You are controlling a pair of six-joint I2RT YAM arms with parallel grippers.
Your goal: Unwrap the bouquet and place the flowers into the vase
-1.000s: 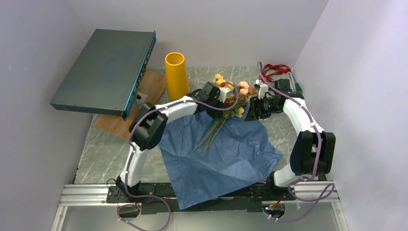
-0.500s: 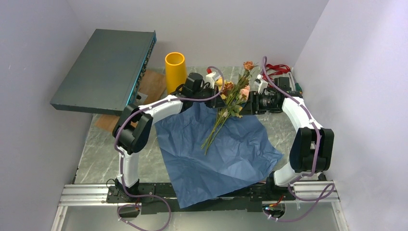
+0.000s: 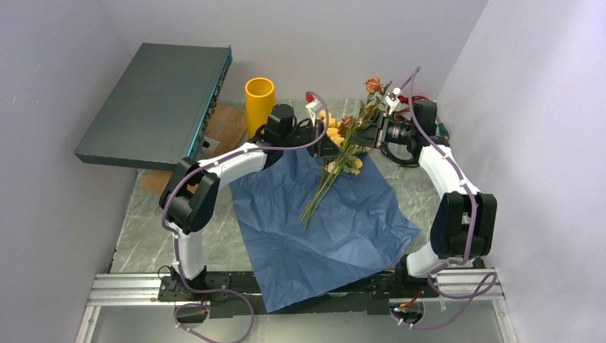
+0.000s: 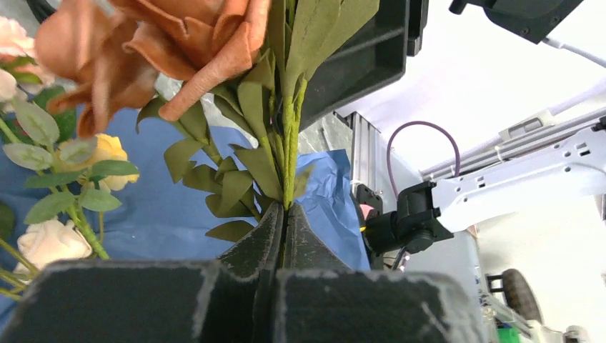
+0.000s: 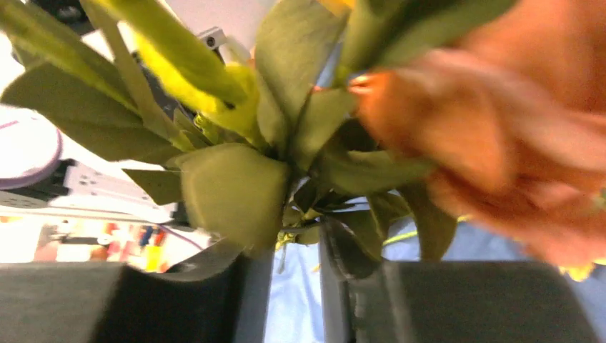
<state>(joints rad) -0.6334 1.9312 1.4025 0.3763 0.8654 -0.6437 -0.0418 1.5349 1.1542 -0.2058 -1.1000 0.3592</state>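
Top external view: the vase point(image 3: 259, 100) stands upright at the far side of the table point(image 3: 244, 221), left of both tools. The flowers point(image 3: 341, 153) are all outside it, well to its right, some held up, others still lying on the blue paper point(image 3: 321, 236), which lies spread open on the table. Their stems slant down toward the paper's middle.

Left wrist view: the left tool point(image 4: 284, 214) is fully closed, clamped on a green stem point(image 4: 289, 164) directly beneath a brown-orange rose point(image 4: 143, 50).

Right wrist view: the right tool point(image 5: 286, 246) meets the bunch from the opposite side. Its fingers point(image 5: 357, 286) stand apart, with leaves point(image 5: 229, 193) and thin stems at the gap. Whether they grip anything cannot be determined.
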